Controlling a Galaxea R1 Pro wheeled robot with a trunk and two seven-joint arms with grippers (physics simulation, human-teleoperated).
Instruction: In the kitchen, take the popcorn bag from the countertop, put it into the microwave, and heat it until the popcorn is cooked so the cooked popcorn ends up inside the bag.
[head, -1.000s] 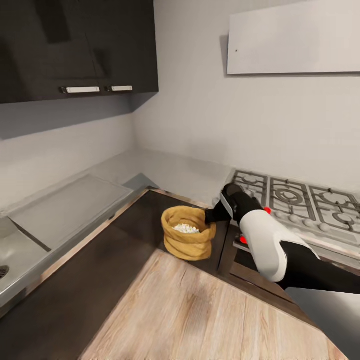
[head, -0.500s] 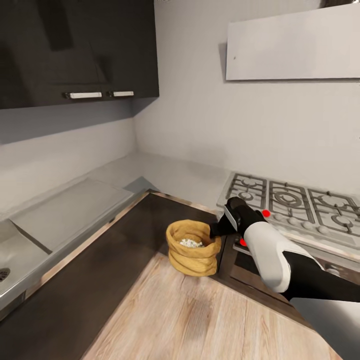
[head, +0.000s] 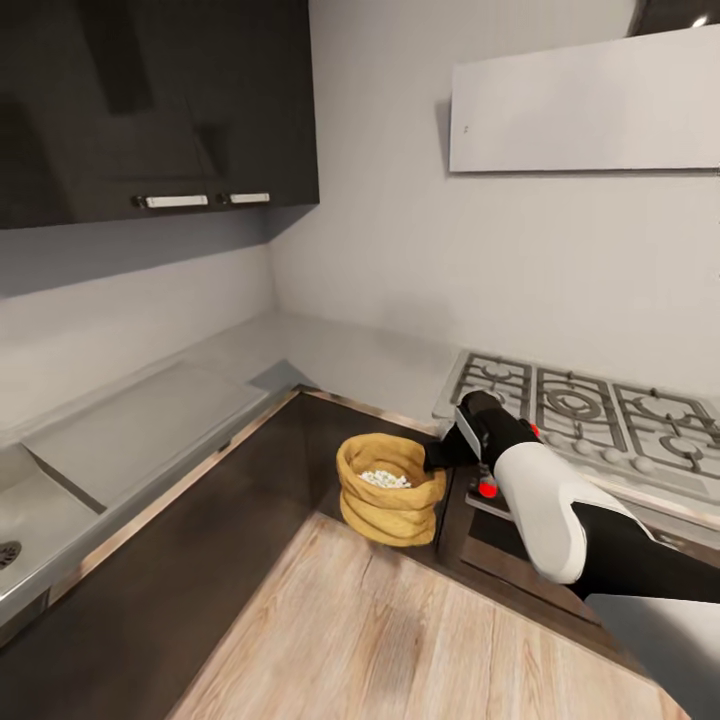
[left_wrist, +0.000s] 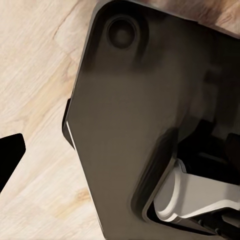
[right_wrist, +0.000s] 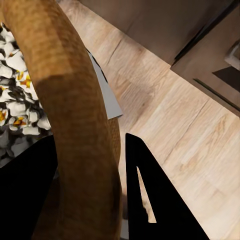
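At the far left of the head view a steel sink (head: 20, 540) sits in the pale countertop (head: 330, 345), and dark wall cabinets (head: 150, 100) fill the upper left corner. Near the middle of the frame hangs the popcorn bag (head: 390, 490), its rolled rim open upward with the popcorn (head: 385, 479) heaped inside, over the dark cabinet fronts and wood floor (head: 400, 640). My right gripper (head: 437, 457) reaches in from the lower right and pinches the bag's right rim; my right wrist view shows one finger inside against the kernels and the other outside the rim. Right of it lies the gas hob (head: 590, 410). Whether my left gripper (left_wrist: 10, 157) is spread, I cannot tell.
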